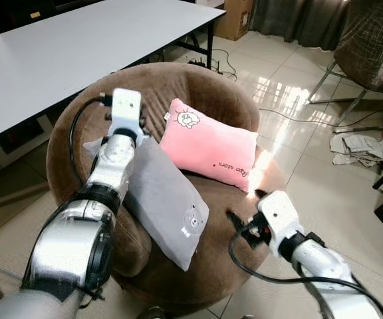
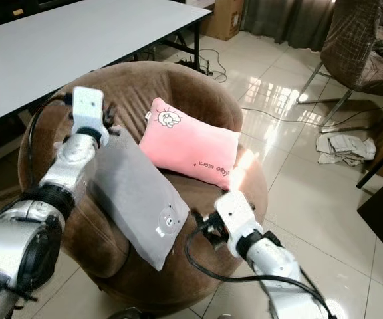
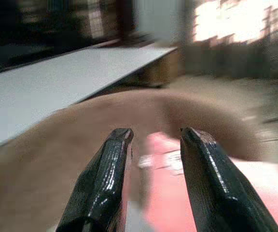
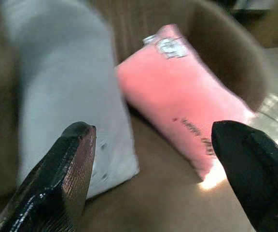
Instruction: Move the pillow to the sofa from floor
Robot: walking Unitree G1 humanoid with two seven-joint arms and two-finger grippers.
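Note:
A pink pillow with a small cartoon patch leans against the back of the round brown sofa. A grey pillow lies slanted over the sofa's left side, its lower corner short of the seat's front. My left arm reaches over the grey pillow's upper end. Its gripper is open, nothing between the fingers, aimed at the sofa back and the pink pillow. My right gripper is wide open and empty, low at the seat's front right, facing both pillows.
A long grey table stands close behind and left of the sofa. Cables trail on the tiled floor behind it. A chair and a crumpled cloth are at the right, a cardboard box farther back.

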